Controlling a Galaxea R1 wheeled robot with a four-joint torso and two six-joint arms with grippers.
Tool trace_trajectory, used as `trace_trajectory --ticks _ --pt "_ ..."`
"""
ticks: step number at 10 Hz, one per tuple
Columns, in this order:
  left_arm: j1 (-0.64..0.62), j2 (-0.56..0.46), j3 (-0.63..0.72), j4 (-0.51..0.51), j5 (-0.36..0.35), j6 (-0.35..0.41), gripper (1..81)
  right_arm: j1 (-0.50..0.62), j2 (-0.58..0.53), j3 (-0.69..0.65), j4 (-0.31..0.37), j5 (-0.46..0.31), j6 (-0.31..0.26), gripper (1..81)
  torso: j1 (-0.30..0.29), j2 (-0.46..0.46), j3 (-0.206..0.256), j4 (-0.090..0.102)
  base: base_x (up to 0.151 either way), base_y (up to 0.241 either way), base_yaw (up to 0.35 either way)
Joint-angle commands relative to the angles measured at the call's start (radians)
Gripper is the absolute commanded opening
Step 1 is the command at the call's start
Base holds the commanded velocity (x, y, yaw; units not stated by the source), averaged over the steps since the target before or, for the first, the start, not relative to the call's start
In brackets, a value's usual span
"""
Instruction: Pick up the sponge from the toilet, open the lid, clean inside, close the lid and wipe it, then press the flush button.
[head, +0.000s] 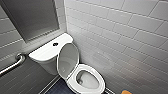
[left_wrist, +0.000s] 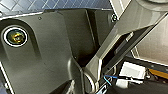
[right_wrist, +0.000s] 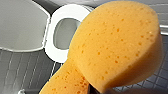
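The white toilet (head: 99, 75) stands in the corner with its lid (head: 67, 59) raised and leaning back against the tank. The bowl is open to view. The small dark flush button (head: 55, 44) sits in the middle of the flat tank top. The orange sponge (right_wrist: 115, 45) looms large and close in the right wrist view, held up in the air by my right gripper, which is shut on it. Behind it lie the seat ring (right_wrist: 51, 48) and the raised lid (right_wrist: 22, 25). An orange tip of the sponge (head: 126, 92) pokes in at the lower right of the head view.
A white tiled wall (head: 125, 37) runs close along the toilet's right side. A metal grab bar (head: 13, 63) is fixed to the grey wall on the left, under a dark framed panel (head: 32, 17). Dark tiled floor (head: 60, 88) lies in front of the tank.
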Motion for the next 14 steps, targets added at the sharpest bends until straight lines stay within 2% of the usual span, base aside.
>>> trace_trajectory --ticks 1,2,3,5,6,8,9,12,14 --pt "0.008 0.002 0.023 0.009 0.058 0.016 81.1 0.142 -0.024 -0.017 0.039 -0.051 -0.001 1.0 0.062 -0.096 0.0 0.0 0.0 0.0 0.0" --pt "0.009 0.016 0.008 0.006 0.058 0.016 81.1 0.181 -0.013 -0.031 0.046 -0.083 -0.001 1.0 0.085 -0.134 -0.039 0.0 0.0 0.0 0.0" --pt "0.011 0.022 -0.001 0.0 0.058 0.014 81.1 0.23 -0.007 -0.037 0.062 -0.115 -0.001 1.0 0.041 -0.068 -0.069 0.0 0.0 0.0 0.0" --pt "0.012 0.026 -0.001 -0.001 0.047 0.014 81.1 0.317 -0.003 -0.045 0.088 -0.158 -0.001 1.0 0.059 -0.098 -0.093 0.0 0.0 0.0 0.0" --pt "0.026 0.025 0.0 0.005 0.018 0.014 81.1 0.363 0.011 -0.056 0.095 -0.178 -0.001 1.0 0.064 -0.106 -0.116 0.0 0.0 0.0 0.0" --pt "0.07 0.026 -0.001 0.008 -0.036 0.019 81.1 0.443 0.068 -0.099 0.126 -0.235 -0.001 1.0 0.065 -0.107 -0.1 0.0 0.0 0.0 0.0" --pt "0.094 0.037 -0.006 0.009 -0.036 0.023 81.1 0.475 0.109 -0.134 0.134 -0.245 -0.001 1.0 0.066 -0.107 -0.105 0.0 0.0 0.0 0.0" --pt "0.166 0.077 -0.058 0.008 -0.117 0.059 81.1 0.547 0.253 -0.269 0.152 -0.316 -0.001 1.0 0.066 -0.108 -0.109 0.0 0.0 0.0 0.0" --pt "0.183 0.094 -0.081 0.006 -0.12 0.059 81.1 0.57 0.327 -0.359 0.171 -0.337 0.0 1.0 0.066 -0.108 -0.109 0.0 0.0 0.0 0.0"
